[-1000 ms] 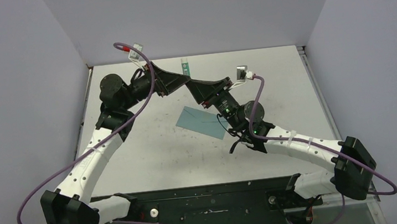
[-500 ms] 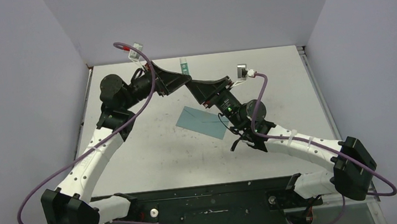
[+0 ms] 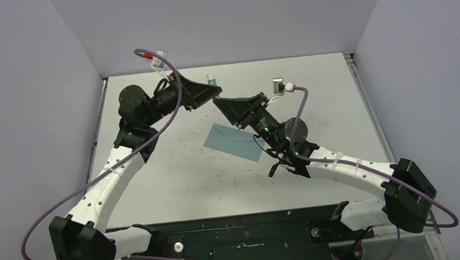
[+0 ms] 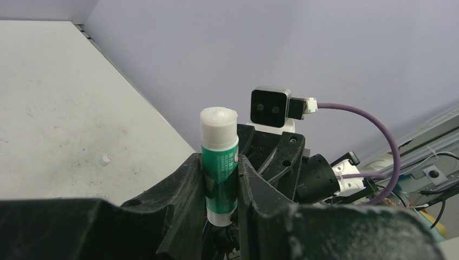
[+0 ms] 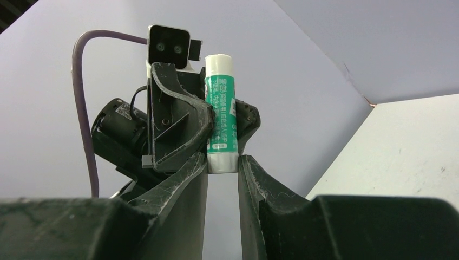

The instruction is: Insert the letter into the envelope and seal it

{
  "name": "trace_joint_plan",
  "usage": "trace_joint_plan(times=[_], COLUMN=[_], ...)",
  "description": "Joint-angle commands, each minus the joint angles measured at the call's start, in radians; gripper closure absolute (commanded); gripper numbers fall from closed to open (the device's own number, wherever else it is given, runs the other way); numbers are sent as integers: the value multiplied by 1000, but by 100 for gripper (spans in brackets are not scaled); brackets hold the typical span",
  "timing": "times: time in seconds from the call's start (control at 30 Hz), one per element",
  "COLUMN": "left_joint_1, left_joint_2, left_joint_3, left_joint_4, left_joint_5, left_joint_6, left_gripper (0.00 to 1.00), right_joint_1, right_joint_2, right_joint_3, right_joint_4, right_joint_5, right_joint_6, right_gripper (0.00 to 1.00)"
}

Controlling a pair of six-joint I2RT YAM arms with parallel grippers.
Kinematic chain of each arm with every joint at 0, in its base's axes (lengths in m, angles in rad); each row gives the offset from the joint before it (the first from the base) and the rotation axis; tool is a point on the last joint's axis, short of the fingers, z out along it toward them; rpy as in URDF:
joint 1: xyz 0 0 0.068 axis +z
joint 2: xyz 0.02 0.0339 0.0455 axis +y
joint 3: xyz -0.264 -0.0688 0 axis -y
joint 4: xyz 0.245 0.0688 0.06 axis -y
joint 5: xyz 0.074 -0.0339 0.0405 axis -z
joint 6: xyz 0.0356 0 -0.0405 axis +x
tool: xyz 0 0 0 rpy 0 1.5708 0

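Note:
The teal envelope lies flat at mid-table, below and right of both grippers. The letter is out of view. A green-and-white glue stick stands between the fingers of my left gripper, which is shut on its green body; its white top sticks out past the tips. In the right wrist view the glue stick rises from my right gripper, whose tips are shut on its white lower end. From above, my left gripper and right gripper meet tip to tip above the table's far half.
A small white bit lies on the grey table towards its right side. Lilac walls close the table on three sides. Both arms reach in over the middle, and purple cables loop off each wrist.
My left gripper has shut on the glue stick that the right gripper was holding up. Both wrists have shifted slightly, the left one to the right.

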Motion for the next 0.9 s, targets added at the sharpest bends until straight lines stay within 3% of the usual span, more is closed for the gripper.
trace_joint_plan(times=[0.0,0.03,0.07,0.13,0.2,0.4,0.53,0.63,0.73,0.87], left_joint_1=[0,0,1,4,9,17,17,14,14,4], left_joint_2=[-22,-24,-26,-29,-31,-33,-46,-58,-69,-87], left_joint_3=[-2,2,8,24,54,162,169,151,128,89], left_joint_4=[25,3,-17,-78,-182,-519,-567,-559,-527,-469], left_joint_5=[11,13,15,13,-14,-167,-183,-130,-22,85], left_joint_6=[59,80,122,208,330,619,677,706,738,770], left_gripper=[100,100,100,100,100,100,100,100,100,100], right_joint_1=[-9,-10,-12,-13,-17,-51,-118,-266,-429,-553], right_joint_2=[-62,-72,-85,-120,-163,-256,-225,-126,-38,54], right_joint_3=[1,4,6,16,30,133,233,315,319,289], right_joint_4=[41,15,-20,-121,-264,-831,-1218,-1461,-1527,-1497], right_joint_5=[6,9,9,9,37,183,399,377,235,161], right_joint_6=[-4,-16,-34,-86,-134,-204,-215,-200,-245,-335], right_gripper=[80,58,46,29,19,13,12,11,10,9])
